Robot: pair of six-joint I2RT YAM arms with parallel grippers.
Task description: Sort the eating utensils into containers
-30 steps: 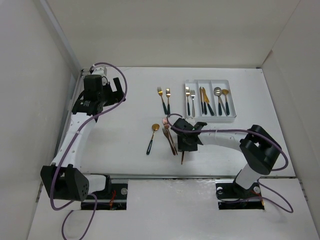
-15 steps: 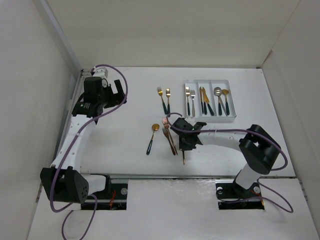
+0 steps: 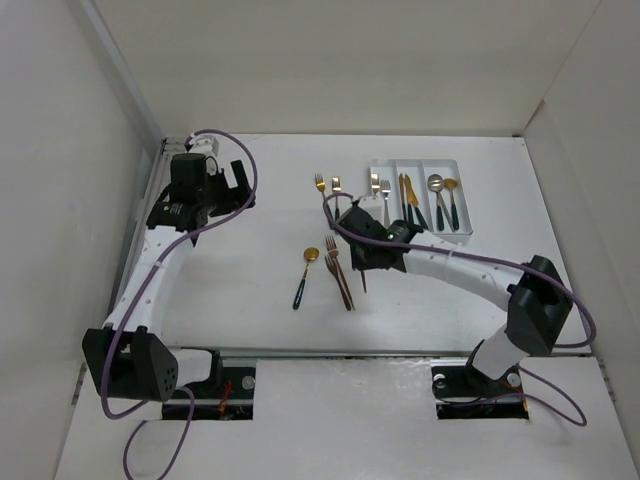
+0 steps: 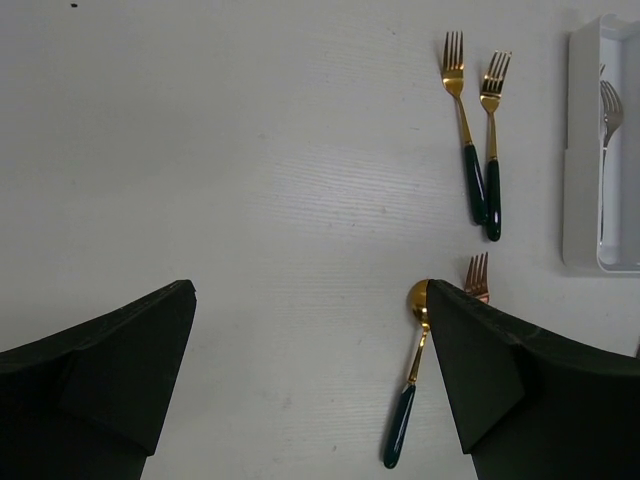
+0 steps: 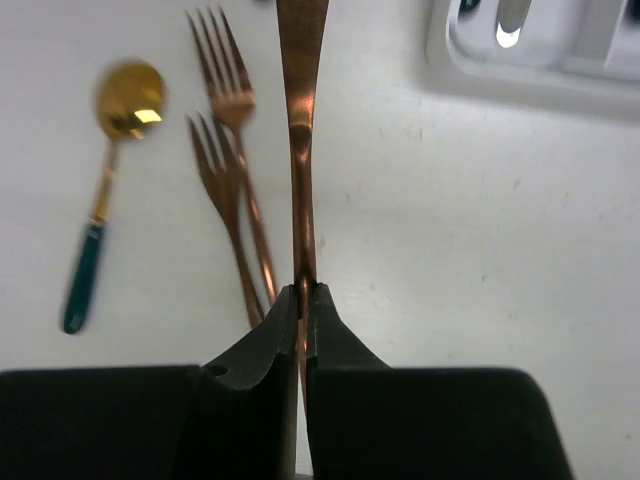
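Right claw [image 5: 303, 292] has just clamped shut on a copper utensil [image 5: 301, 130] and carried it up toward the white tray [image 3: 466, 200]; left claw [image 4: 310, 290] hangs wide at far left; drop-off looks next

Light was even and soft, coming from overhead; white table [image 3: 250, 280] bright, shadows on it faint and short. Overhead view was sharp. In the right wrist view the copper utensil [image 5: 301, 150] showed a glint; gold spoon [image 5: 128, 100] and tray [image 5: 540, 60] were blurred. The left gripper [image 4: 310, 290] looked near-black, featureless.
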